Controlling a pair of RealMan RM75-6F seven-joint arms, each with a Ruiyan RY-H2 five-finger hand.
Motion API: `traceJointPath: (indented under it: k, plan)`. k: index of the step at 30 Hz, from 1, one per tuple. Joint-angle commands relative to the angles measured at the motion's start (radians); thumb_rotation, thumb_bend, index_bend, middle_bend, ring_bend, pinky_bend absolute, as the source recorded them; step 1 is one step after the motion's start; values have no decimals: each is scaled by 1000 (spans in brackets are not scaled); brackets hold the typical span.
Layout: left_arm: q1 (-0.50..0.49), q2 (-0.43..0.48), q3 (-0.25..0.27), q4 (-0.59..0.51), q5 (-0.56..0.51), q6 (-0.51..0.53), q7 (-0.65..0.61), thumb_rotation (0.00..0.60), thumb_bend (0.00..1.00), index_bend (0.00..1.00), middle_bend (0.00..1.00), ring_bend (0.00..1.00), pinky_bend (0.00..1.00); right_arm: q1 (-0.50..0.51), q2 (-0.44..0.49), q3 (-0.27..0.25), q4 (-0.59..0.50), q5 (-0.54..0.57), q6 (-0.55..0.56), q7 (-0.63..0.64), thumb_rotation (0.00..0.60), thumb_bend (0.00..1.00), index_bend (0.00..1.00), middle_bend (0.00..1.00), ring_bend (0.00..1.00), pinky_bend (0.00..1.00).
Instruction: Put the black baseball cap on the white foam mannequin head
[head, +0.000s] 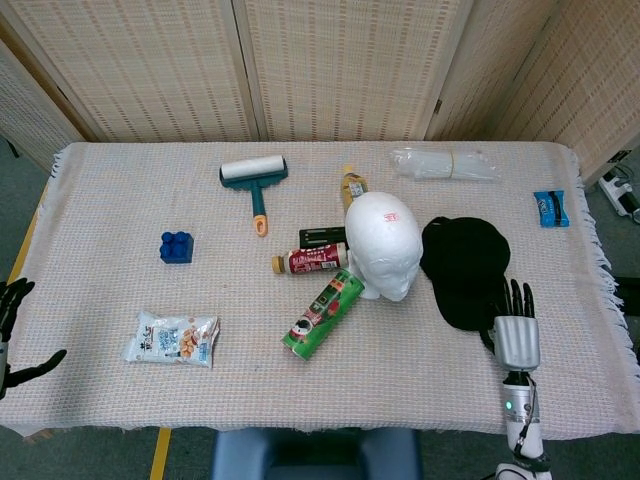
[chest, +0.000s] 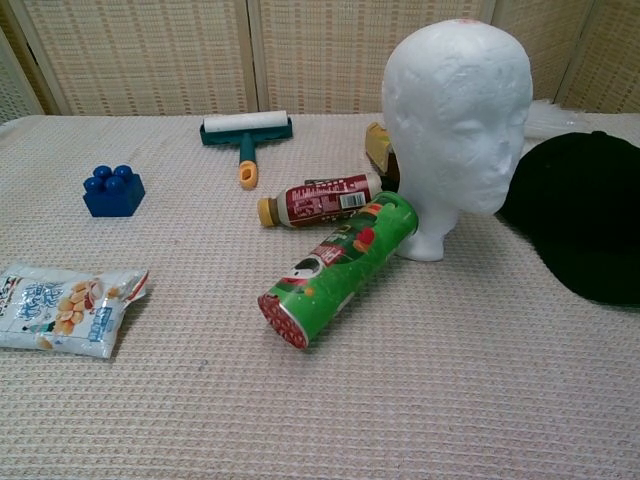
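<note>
The black baseball cap lies flat on the table, just right of the white foam mannequin head, which stands upright. In the chest view the cap sits at the right edge beside the mannequin head. My right hand hovers at the cap's near edge, fingers straight and apart, holding nothing. My left hand is at the far left edge off the table, fingers spread and empty. Neither hand shows in the chest view.
A green chip can lies against the mannequin's base, with a red bottle behind it. A snack bag, blue brick, lint roller, clear plastic bag and blue packet are spread around the tablecloth.
</note>
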Motion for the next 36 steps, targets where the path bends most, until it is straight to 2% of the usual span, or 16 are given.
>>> traceJointPath:
  k: [1,15,27,36]
  plan:
    - [0,0,-1,0,0,2,-1,600,78,147,132,57,181,8,-2,5,2,5,-3,-4,600,201,455,0,0,0]
    - [6,-5,-13,5,-3,22,-3,600,78,148,138,64,183,47,-1,41,-17,34,14,33,600,235,455,0,0,0]
    - [10,-17,-24,10,-8,39,9,600,77,148,145,70,189,95,17,78,-56,63,13,57,600,386,465,0,0,0]
    - [12,-19,-25,8,-5,42,11,600,78,147,147,71,189,95,25,82,-73,66,32,69,600,400,545,22,0,0]
